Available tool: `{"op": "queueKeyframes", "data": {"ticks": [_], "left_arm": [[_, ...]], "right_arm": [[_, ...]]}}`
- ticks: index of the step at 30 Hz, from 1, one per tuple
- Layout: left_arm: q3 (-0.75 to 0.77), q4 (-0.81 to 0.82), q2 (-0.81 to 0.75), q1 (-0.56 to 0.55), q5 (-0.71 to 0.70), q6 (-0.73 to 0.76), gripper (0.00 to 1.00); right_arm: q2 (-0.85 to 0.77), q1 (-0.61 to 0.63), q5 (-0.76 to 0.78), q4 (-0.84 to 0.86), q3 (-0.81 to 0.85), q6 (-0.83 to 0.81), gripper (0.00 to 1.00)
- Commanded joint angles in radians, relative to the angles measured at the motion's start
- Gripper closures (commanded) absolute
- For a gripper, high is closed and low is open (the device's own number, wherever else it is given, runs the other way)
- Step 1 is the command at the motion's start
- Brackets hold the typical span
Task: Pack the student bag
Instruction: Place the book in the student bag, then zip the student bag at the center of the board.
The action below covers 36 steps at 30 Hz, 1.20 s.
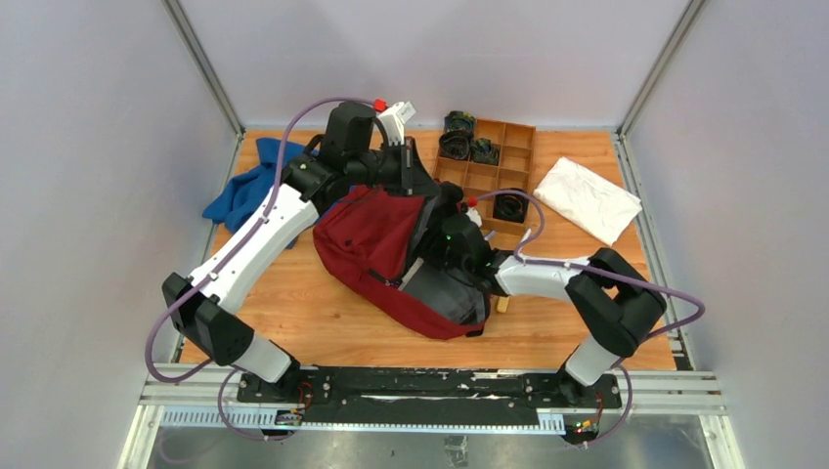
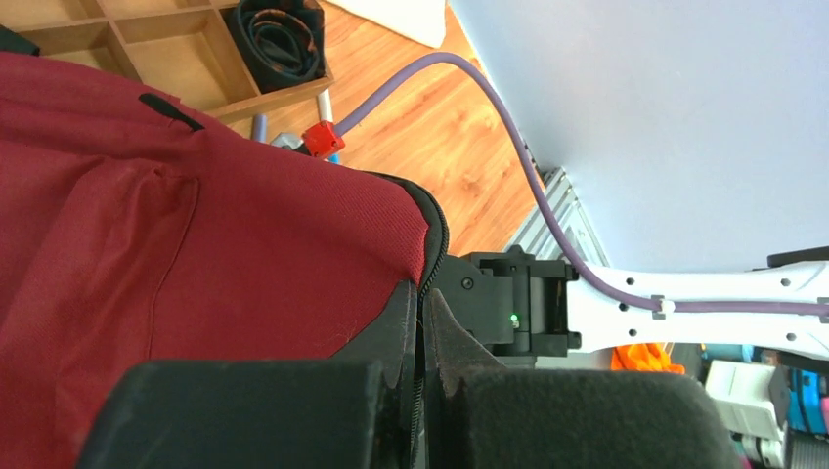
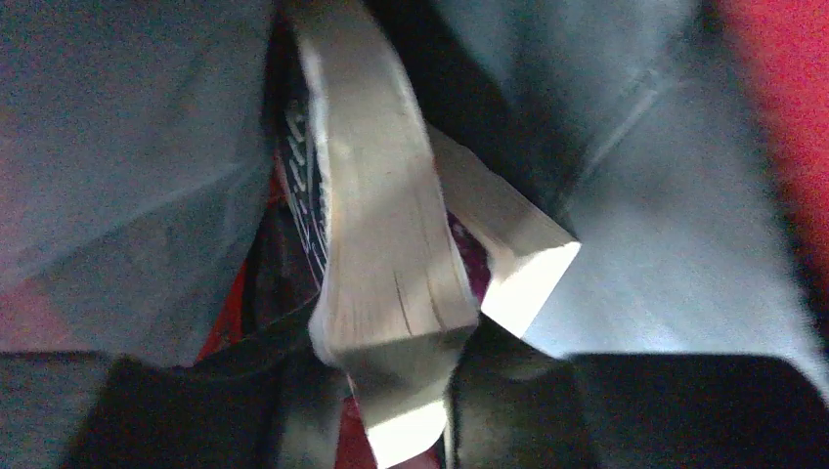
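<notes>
The student bag (image 1: 367, 234) is a dark red backpack lying in the middle of the table, its mouth facing right. My left gripper (image 1: 409, 181) is at its upper rim, shut on the black zipper edge (image 2: 435, 244) of the red fabric (image 2: 196, 234), with the edge pinched between its pads (image 2: 425, 391). My right gripper (image 1: 448, 246) reaches into the bag's opening. It is opening around a thick book (image 3: 381, 225), whose cream page edge runs up between the fingers (image 3: 401, 401). A second pale book corner (image 3: 513, 259) lies just right of it, against the grey lining (image 3: 665, 195).
A wooden divided tray (image 1: 518, 156) stands behind the bag and holds dark rolled items (image 1: 459, 137). A white folded cloth (image 1: 589, 198) lies at the back right and a blue cloth (image 1: 244, 191) at the back left. A small wooden piece (image 1: 502, 304) rests by the bag's right end.
</notes>
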Motion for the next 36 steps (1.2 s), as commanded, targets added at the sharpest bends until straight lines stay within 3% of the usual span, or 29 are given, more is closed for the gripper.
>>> {"op": "queueKeyframes", "data": {"ticks": [1,5,6,13,18,21,23,26,28,30,32,36], "left_arm": [[-0.006,0.040,-0.056,0.006,0.010,-0.015,1.00],[-0.011,0.047,-0.062,0.006,0.010,-0.030,1.00],[-0.009,0.048,-0.063,0.006,0.004,-0.027,1.00],[-0.035,0.056,-0.062,0.006,-0.006,-0.010,1.00],[-0.082,0.094,-0.061,-0.012,0.125,0.049,1.00],[-0.104,0.023,-0.050,-0.073,0.058,0.147,1.00],[-0.069,-0.094,-0.013,-0.155,-0.077,0.224,1.00],[0.058,-0.275,0.087,-0.242,-0.153,0.289,0.48],[0.104,-0.337,0.101,-0.243,-0.203,0.295,0.28],[0.094,-0.360,0.053,-0.235,-0.343,0.300,0.24],[0.043,-0.388,-0.013,-0.189,-0.451,0.260,0.28],[-0.203,-0.394,-0.198,-0.030,-0.495,0.136,0.31]], "right_arm": [[0.007,0.022,0.059,0.013,-0.040,0.021,0.48],[-0.118,0.024,0.067,-0.060,-0.100,-0.033,0.19],[-0.147,0.024,0.063,-0.089,-0.110,-0.054,0.16],[-0.422,0.037,0.067,-0.344,-0.173,-0.164,0.10],[-0.749,0.036,0.275,-0.701,-0.215,-0.198,0.11],[-0.963,0.034,0.437,-0.840,-0.254,-0.225,0.14],[-1.090,0.023,0.490,-0.853,-0.280,-0.274,0.17],[-1.099,-0.010,0.508,-0.858,-0.264,-0.318,0.18],[-1.046,-0.020,0.510,-0.894,-0.209,-0.344,0.18],[-0.994,-0.021,0.496,-0.925,-0.151,-0.388,0.18],[-0.949,-0.019,0.436,-0.926,-0.086,-0.467,0.19],[-0.799,0.026,0.233,-0.850,0.048,-0.574,0.21]]}}
